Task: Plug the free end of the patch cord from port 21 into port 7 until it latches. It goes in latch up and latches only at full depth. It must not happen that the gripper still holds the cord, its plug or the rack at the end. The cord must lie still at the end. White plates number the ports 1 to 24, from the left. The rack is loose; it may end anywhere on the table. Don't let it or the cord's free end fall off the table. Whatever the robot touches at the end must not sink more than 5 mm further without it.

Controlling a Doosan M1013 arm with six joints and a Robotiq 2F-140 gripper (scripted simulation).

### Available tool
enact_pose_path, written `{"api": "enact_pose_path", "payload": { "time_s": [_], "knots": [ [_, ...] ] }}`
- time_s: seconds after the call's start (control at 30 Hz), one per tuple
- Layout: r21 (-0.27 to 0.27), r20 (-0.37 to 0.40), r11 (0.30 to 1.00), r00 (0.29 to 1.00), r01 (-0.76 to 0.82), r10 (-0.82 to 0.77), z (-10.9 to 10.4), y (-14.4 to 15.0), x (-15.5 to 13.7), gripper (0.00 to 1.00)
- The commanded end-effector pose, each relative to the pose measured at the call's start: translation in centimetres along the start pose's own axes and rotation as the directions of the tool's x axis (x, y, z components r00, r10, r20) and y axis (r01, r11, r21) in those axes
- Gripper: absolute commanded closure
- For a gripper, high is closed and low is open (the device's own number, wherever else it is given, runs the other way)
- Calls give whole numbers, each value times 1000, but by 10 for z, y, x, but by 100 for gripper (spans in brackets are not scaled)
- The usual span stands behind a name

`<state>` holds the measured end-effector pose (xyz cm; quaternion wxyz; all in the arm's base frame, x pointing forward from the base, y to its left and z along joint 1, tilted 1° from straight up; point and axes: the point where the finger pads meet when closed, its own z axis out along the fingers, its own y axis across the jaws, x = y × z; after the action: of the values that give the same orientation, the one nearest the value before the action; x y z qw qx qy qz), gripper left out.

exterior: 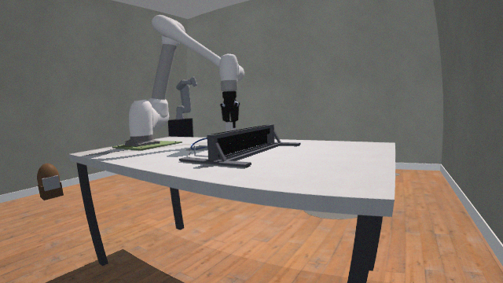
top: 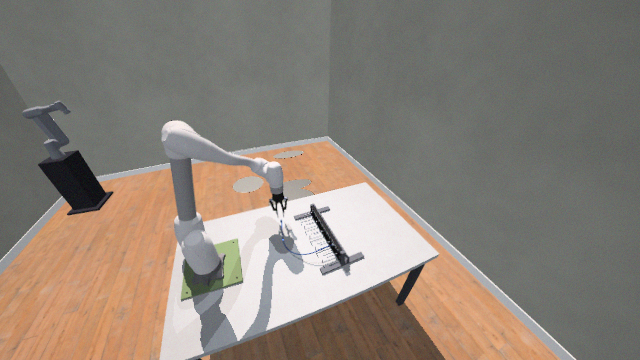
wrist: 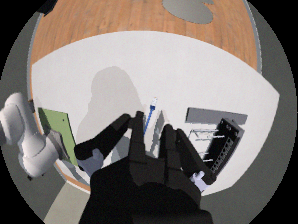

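My gripper [top: 279, 208] [exterior: 230, 122] [wrist: 152, 112] is partly open and points down above the table, on the cord side of the rack. Nothing is seen clamped between its fingers. The blue patch cord [top: 300, 254] [wrist: 148, 123] curves from the near part of the rack [top: 327, 235] [exterior: 212, 148] to below the gripper. Its free plug [wrist: 153, 106], blue with a clear tip, shows just beyond the fingertips in the wrist view. Whether it touches the table is not clear. The fingers partly hide the cord. The latch side and port numbers are too small to read.
The rack stands on two grey feet [top: 342, 263] [exterior: 215, 162] [wrist: 216, 115] on the white table [top: 390, 230] [exterior: 334, 169] [wrist: 65, 82]. Thin pale cords or lines show along its front. The green base plate [top: 231, 262] [wrist: 57, 125] lies under the arm's base.
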<state>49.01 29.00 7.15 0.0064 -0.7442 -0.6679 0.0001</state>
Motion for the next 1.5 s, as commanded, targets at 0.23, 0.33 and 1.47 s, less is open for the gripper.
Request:
{"api": "enact_pose_path", "payload": {
  "time_s": [0.23,0.33,1.47],
  "knots": [
    [0,0,1000,1000,0,0,19,0,0,78],
    [0,0,1000,1000,0,0,22,0,0,78],
    [0,0,1000,1000,0,0,35,0,0,78]
  ]
}}
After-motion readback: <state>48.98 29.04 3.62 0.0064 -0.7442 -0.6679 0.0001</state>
